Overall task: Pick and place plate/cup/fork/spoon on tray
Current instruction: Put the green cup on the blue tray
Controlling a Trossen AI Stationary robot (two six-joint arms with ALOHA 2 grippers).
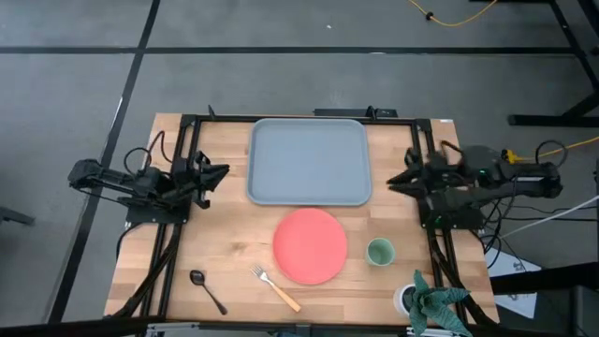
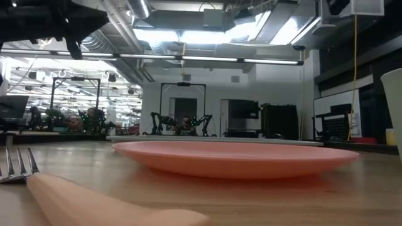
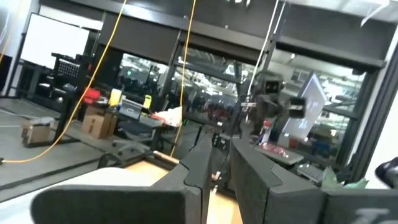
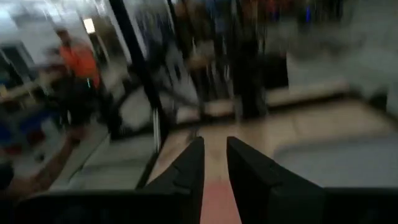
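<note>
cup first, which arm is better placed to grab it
Probably the right. In the high view the cup sits on the table's right side, close below the right gripper, while the left gripper waits across the table, with the plate lying in between.

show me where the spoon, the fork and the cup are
spoon [image 1: 197, 277], high view, on its oval bowl
fork [image 1: 281, 293], high view, on the orange handle
cup [image 1: 379, 252], high view, on the middle of the cup
</note>
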